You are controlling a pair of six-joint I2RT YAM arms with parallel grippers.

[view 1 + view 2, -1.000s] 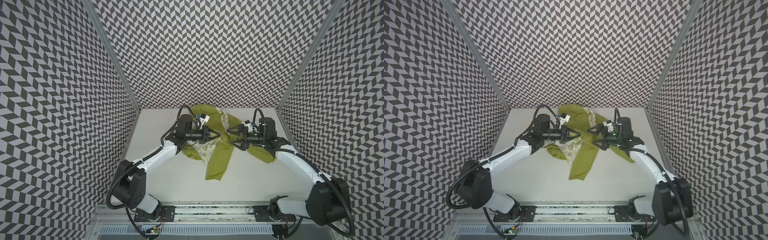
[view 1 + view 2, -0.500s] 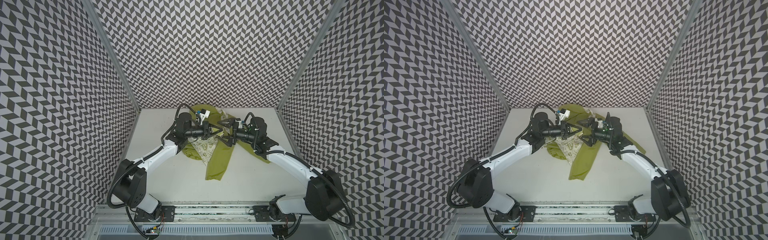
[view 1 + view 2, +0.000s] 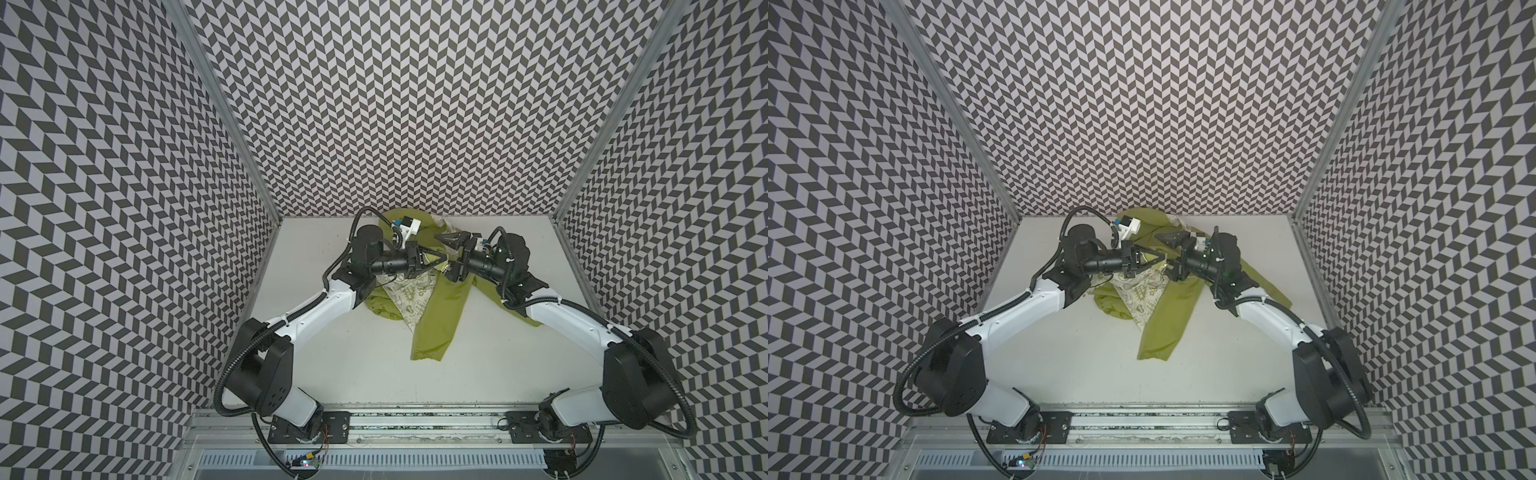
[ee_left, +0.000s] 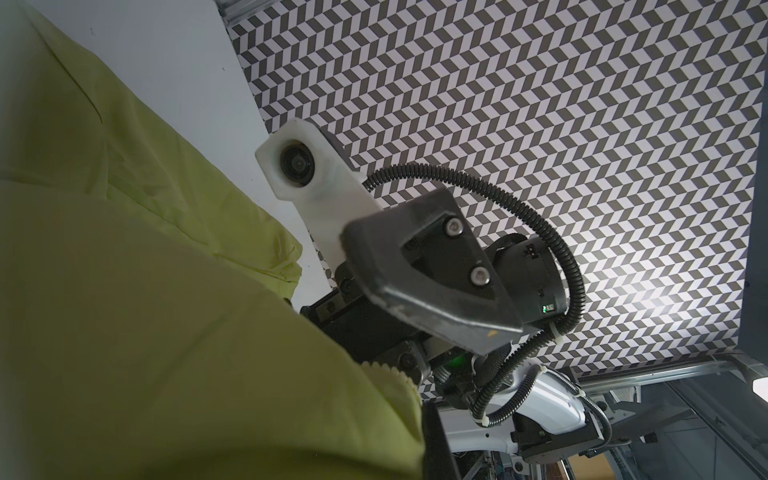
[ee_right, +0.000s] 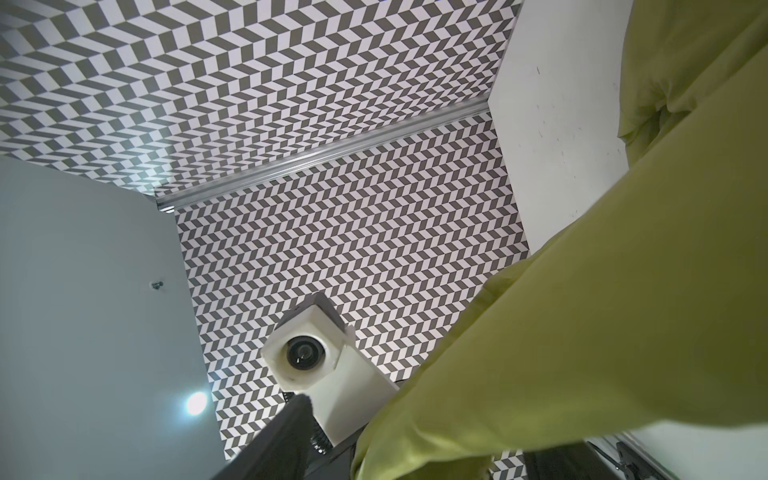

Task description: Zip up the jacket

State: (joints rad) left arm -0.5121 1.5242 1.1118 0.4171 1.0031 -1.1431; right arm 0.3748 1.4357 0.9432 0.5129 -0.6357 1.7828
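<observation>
You face three walls (image 3: pixel 415 104) in grey-and-white chevron, joined by metal corner posts (image 3: pixel 228 116). Your worktop (image 3: pixel 374 374) is plain white.

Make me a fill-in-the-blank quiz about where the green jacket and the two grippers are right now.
The lime-green thin fabric jacket lies crumpled on the ___ table.
The left gripper is ___ on the jacket's fabric.
The right gripper, facing the left gripper, has its jaws ___.
Missing words: white; shut; open.
</observation>
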